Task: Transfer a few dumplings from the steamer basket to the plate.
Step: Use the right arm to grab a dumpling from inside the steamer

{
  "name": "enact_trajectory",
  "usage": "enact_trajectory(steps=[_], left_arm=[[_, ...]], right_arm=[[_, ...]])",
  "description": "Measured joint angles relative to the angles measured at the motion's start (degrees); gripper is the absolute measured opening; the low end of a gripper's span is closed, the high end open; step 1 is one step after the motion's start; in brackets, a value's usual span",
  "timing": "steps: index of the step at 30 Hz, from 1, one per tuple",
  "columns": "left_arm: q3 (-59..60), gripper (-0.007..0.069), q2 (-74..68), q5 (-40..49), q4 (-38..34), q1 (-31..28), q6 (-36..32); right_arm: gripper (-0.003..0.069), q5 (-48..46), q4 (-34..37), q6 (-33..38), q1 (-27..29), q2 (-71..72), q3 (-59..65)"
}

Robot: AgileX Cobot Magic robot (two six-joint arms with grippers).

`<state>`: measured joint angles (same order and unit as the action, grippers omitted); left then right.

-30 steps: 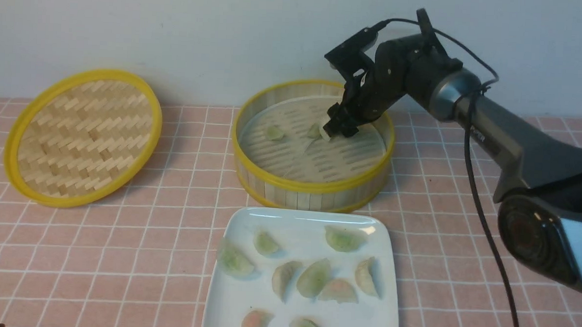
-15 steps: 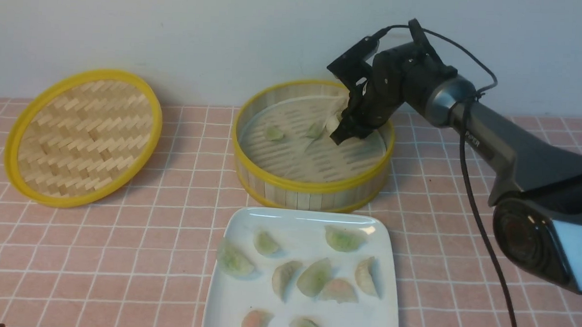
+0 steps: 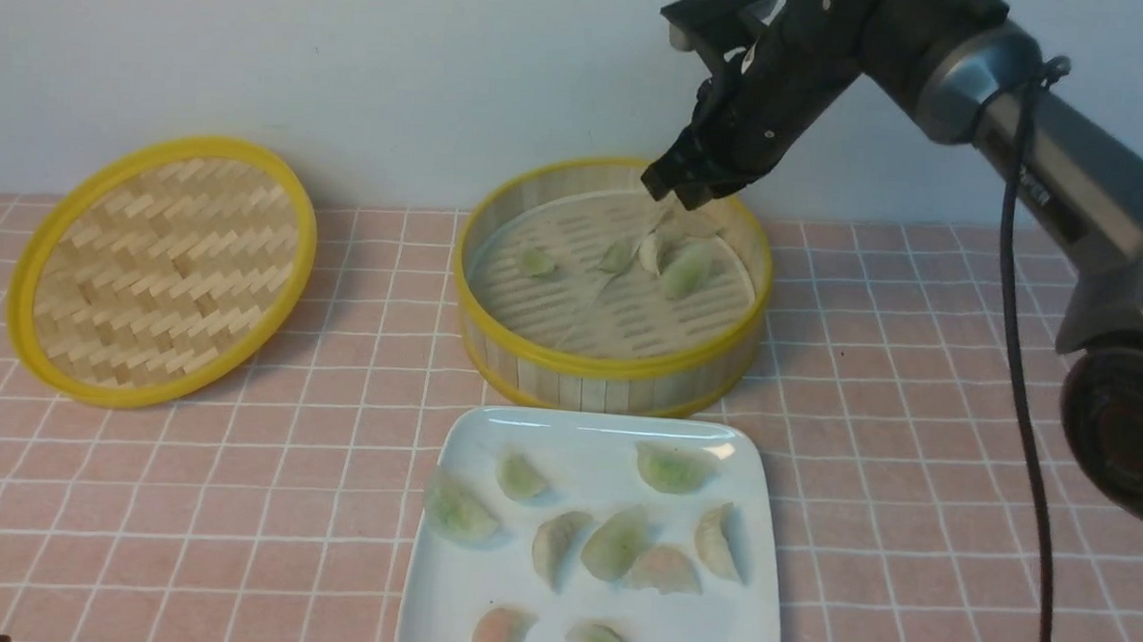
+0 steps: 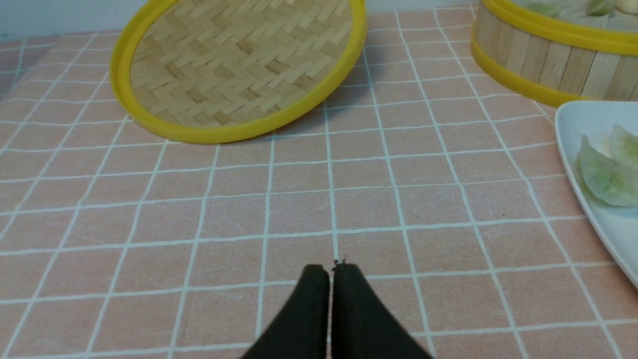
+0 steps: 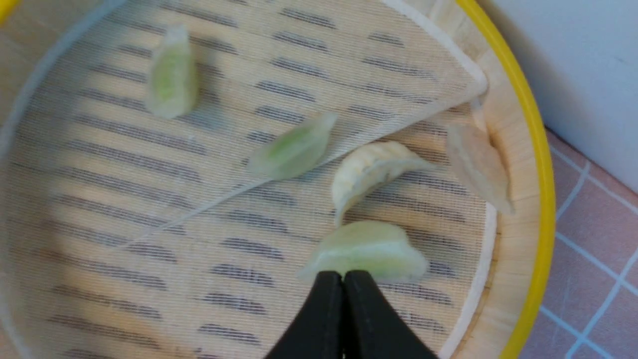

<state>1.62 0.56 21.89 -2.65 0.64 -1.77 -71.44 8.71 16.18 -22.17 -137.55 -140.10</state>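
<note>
The pink-checked counter (image 3: 139, 495) carries a woven lid (image 3: 164, 269) near its far left corner; the steamer basket (image 3: 608, 366) sits midway along the far edge; the plate (image 3: 595, 438) lies just in front of it at the near edge; the right gripper (image 3: 676, 183) hangs above the basket's far rim, jaws pressed together on nothing; the left gripper (image 4: 331, 271), closed and empty too, is over the counter's left part; five dumplings (image 3: 687, 268) lie in the basket, several on the plate.
</note>
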Motion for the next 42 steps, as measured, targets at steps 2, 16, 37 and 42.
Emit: enact_trajectory(steps=[2,16,37,42], left_arm=[[0.0,-0.0006,0.0,0.0,0.0,0.0,0.0],[0.0,-0.0006,0.0,0.0,0.0,0.0,0.0],[0.0,-0.0006,0.0,0.0,0.0,0.0,0.0],[0.0,-0.0006,0.0,0.0,0.0,0.0,0.0]], right_arm=[[-0.0015,-0.4,0.7,0.9,0.0,-0.1,0.0],[0.0327,3.7,-4.6,-6.0,0.0,-5.6,0.0],[0.0314,8.4,-8.1,-16.2,0.0,-10.9,0.0],[0.0311,6.6,-8.7,-16.2,0.0,-9.5,0.1]])
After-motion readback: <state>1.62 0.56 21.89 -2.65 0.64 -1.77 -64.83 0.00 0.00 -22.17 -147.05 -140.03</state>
